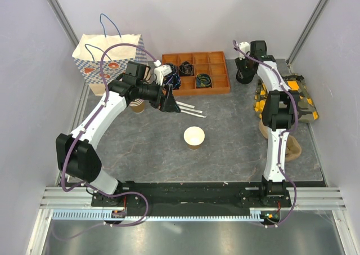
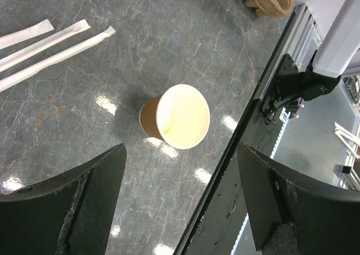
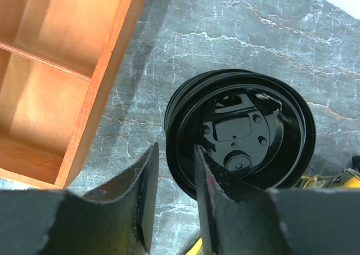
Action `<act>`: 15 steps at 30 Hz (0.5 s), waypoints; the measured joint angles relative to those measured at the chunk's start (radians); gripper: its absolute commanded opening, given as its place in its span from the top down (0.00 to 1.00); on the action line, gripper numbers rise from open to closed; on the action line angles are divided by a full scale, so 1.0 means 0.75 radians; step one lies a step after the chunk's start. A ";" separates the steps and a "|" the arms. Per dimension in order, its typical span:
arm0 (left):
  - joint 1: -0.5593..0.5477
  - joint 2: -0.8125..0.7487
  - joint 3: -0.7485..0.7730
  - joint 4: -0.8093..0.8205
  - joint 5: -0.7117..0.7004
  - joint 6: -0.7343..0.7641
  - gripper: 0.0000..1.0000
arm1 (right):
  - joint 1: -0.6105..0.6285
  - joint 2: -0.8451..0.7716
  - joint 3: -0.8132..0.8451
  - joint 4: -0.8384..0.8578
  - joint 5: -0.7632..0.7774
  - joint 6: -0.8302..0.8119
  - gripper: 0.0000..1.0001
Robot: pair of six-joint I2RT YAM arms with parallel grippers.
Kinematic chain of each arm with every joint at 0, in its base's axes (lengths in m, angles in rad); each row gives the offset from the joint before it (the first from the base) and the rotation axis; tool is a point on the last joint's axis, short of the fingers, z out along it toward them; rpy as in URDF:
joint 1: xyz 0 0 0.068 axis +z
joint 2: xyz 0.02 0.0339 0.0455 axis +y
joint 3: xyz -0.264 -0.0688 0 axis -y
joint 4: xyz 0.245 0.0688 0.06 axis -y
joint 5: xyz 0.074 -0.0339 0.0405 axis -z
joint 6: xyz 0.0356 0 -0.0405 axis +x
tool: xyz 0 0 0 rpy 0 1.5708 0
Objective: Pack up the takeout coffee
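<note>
The takeout coffee's tan paper cup (image 1: 194, 137) stands upright and lidless mid-table, cream inside; it also shows in the left wrist view (image 2: 180, 115). A stack of black lids (image 3: 247, 125) sits at the back right (image 1: 245, 78). My right gripper (image 3: 175, 153) hangs over it, partly open, one finger inside the top lid's rim and one outside, with a sliver of table showing beside the outer finger. My left gripper (image 2: 180, 198) hovers wide open and empty above the table, behind and left of the cup (image 1: 170, 102).
A patterned paper bag (image 1: 109, 58) stands back left, with stacked lidless cups (image 1: 136, 104) under my left arm. An orange wooden tray (image 1: 197, 72) with compartments lies at the back. Wrapped straws (image 2: 50, 47) lie near it. A camouflage bag (image 1: 288, 100) and brown cardboard carriers (image 1: 284, 145) sit right.
</note>
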 measured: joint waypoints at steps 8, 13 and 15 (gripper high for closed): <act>0.000 0.013 0.002 0.000 0.015 0.000 0.13 | -0.004 0.000 0.011 -0.009 -0.013 0.012 0.54; 0.000 0.014 0.002 0.000 0.022 0.000 0.13 | -0.004 0.000 0.020 -0.012 -0.016 0.014 0.57; 0.000 0.014 0.002 0.000 0.022 0.000 0.14 | -0.004 0.000 0.025 -0.011 -0.018 0.015 0.57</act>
